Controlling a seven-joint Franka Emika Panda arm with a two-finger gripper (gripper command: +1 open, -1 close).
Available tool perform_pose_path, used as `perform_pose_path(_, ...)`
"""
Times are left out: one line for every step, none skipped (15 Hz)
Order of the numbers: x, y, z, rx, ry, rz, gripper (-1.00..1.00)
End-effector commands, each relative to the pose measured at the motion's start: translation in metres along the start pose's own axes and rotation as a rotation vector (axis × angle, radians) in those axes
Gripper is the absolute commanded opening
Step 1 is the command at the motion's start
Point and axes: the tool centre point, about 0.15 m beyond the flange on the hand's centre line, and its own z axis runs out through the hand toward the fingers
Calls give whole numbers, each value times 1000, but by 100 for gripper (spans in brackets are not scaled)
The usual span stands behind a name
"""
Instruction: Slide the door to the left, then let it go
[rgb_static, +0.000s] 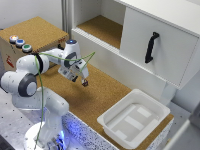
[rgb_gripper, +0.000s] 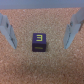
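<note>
Nearest the camera in the exterior view stands the arm's white base (rgb_static: 42, 131), and beside it, at the near corner of the desk (rgb_static: 95, 95), sits a white tray-like bin (rgb_static: 134, 119), which takes up most of that corner. From the base the arm folds forward, so that the gripper (rgb_static: 84, 80) hangs over the cork surface toward the middle of the desk, pointing down. The wrist view shows its fingers (rgb_gripper: 9, 29) spread wide with nothing between them; on the cork below them lies a small purple cube (rgb_gripper: 39, 42) marked with a yellow 3, not touched by either finger.

The door (rgb_static: 157, 47) hangs on the cabinet along the far edge of the desk, at the exterior view's right. Its black handle (rgb_static: 151, 47) stands upright near the middle of the panel. The door covers the cabinet's right part, while the cork-lined compartment (rgb_static: 102, 29) on its left is open, which gives the panel free run that way.

The gripper is well apart from the handle, so I judge that the reach has not begun. The open cork between them offers a clear path if the arm rises first. The bin's rim below the door is the edge to keep off. A box with coloured buttons (rgb_static: 20, 43) sits at the far left corner, out of the way.
</note>
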Motion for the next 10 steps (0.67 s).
perform_pose_path(15, -6, 15, 23, -8, 0, 100)
perform_pose_path(24, -8, 25, 26, -10, -5, 100)
perform_pose_path(33, -10, 34, 38, -14, -8, 100)
perform_pose_path(43, -9, 46, 53, -27, 8, 100)
perform_pose_path(51, -7, 52, 69, -25, 12, 100)
perform_pose_path(56, -6, 59, 79, -29, 11, 100)
perform_pose_path(62, -5, 69, 84, -38, 17, 100)
perform_pose_path(65, -3, 74, 93, -42, 21, 100)
perform_pose_path(67, -3, 79, 93, -47, 23, 100)
perform_pose_path(68, -2, 84, 106, -57, 22, 100)
